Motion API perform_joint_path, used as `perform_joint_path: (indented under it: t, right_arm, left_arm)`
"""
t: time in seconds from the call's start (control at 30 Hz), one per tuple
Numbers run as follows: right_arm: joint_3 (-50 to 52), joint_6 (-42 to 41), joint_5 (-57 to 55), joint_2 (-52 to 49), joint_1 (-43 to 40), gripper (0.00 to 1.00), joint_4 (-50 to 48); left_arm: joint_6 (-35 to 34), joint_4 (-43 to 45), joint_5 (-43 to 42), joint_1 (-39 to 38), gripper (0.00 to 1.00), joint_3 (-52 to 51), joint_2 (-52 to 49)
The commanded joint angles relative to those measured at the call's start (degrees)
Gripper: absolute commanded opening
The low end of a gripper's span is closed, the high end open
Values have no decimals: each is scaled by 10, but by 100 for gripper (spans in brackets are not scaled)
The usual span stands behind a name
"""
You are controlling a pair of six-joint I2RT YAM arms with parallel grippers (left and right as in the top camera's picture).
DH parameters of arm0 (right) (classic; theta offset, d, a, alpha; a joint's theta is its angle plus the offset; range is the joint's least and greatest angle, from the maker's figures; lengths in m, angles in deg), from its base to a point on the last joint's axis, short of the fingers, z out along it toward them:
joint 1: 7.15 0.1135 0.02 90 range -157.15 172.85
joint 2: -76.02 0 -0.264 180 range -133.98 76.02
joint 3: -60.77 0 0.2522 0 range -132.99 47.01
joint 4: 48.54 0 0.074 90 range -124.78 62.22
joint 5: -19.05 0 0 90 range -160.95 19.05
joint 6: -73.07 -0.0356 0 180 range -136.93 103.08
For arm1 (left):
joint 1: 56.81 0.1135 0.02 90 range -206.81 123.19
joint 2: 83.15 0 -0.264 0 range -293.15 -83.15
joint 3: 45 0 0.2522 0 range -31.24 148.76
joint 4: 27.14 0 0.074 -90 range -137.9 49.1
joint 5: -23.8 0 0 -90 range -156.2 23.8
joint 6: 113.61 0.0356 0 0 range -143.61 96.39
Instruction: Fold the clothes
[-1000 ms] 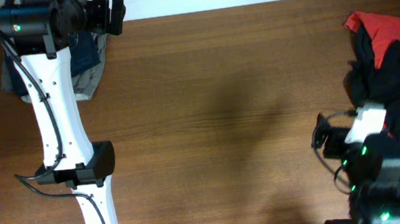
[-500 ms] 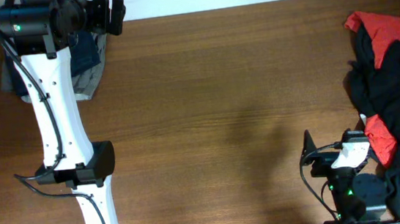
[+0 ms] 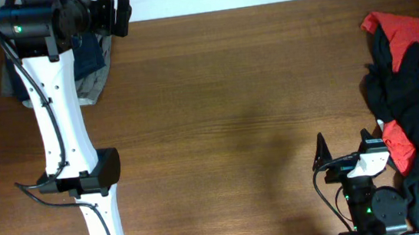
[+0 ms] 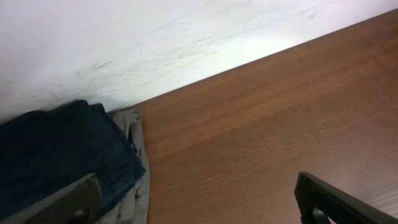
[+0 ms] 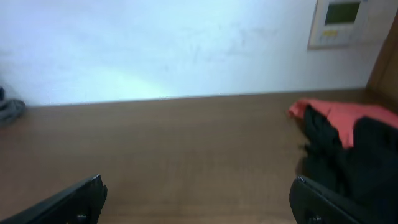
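The left gripper (image 3: 117, 14) and right gripper (image 3: 344, 151) both stood spread and empty, navy shorts (image 4: 56, 149) lying over a grey garment (image 4: 132, 127) at ten o'clock, black-and-red clothes (image 3: 414, 82) at three o'clock

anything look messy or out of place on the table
The black and red clothes lie in a crumpled heap at the right edge of the table. The navy piece and grey piece sit folded in a stack in the far left corner. Nothing looks damaged.
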Motion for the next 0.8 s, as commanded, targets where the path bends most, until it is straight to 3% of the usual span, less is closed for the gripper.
perform_joint_path:
  t: [0.0,0.13,0.77]
  right_arm:
    - [26,9,-5,6,4,99,-51]
    - [68,12,4,6,4,99,-113]
    - [70,48,6,6,11,99,-56]
  left_arm:
    - [-2,0,2,0,99,2,4]
    - [-2,0,2,0,99,2,4]
    - [-2,0,2,0,99,2,4]
